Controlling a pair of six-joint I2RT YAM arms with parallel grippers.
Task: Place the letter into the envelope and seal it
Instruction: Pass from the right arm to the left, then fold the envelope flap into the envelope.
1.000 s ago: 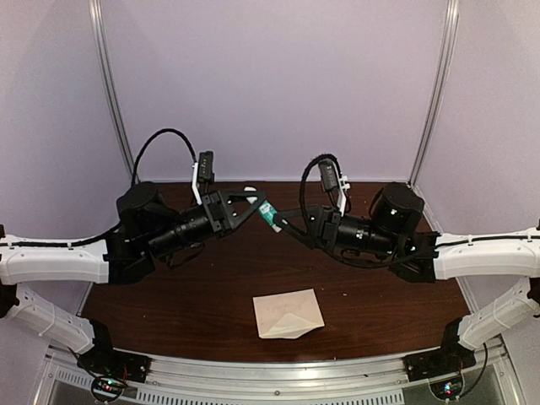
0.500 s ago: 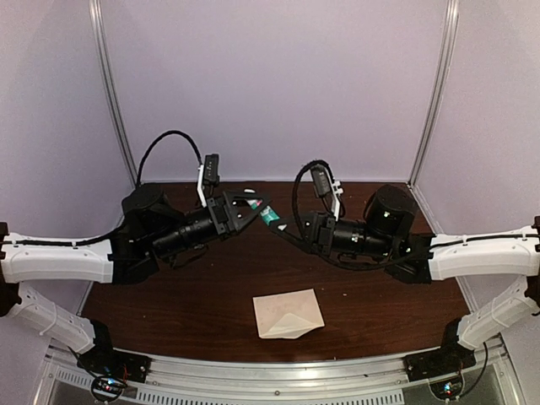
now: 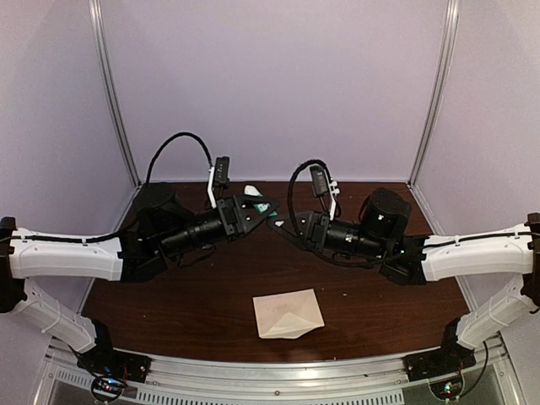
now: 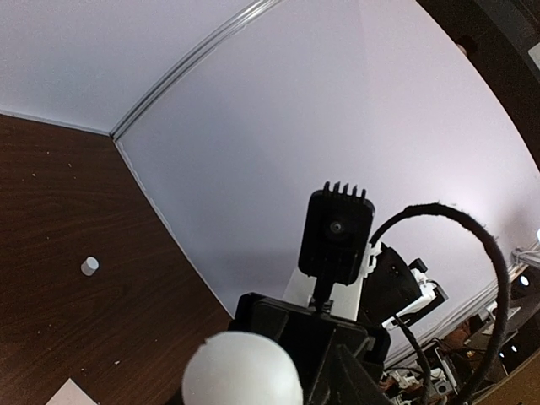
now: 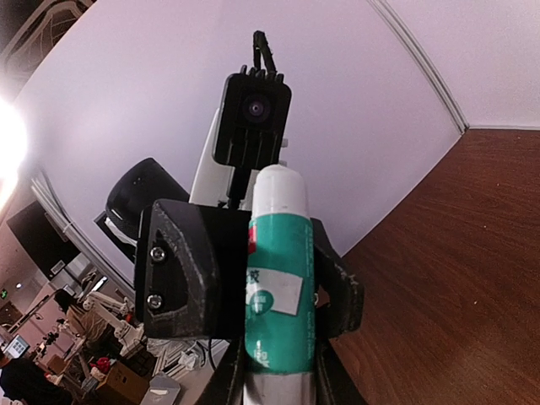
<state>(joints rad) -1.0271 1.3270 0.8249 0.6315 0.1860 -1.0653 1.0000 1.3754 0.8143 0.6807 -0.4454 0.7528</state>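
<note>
Pale lilac walls (image 3: pixel 278 84) on three sides, dark wood-grain desk (image 3: pixel 169 312) below. Near the desk's front edge, about midway between the two arm bases: the envelope (image 3: pixel 288 314), lying flat, triangular flap lines showing, well apart from both arms. Toward the back, raised above the surface, left gripper (image 3: pixel 267 207) and right gripper (image 3: pixel 279 221) tip to tip. Between them a green-and-white glue stick (image 5: pixel 278 278). From the right wrist view: black fingers (image 5: pixel 181 270) of the left gripper open on both sides of the tube's green middle, white end pointing toward the left arm; right gripper clamped on the silvery lower end. Near the wall, on the desk, a small white cylinder (image 4: pixel 89 267), alone.
</note>
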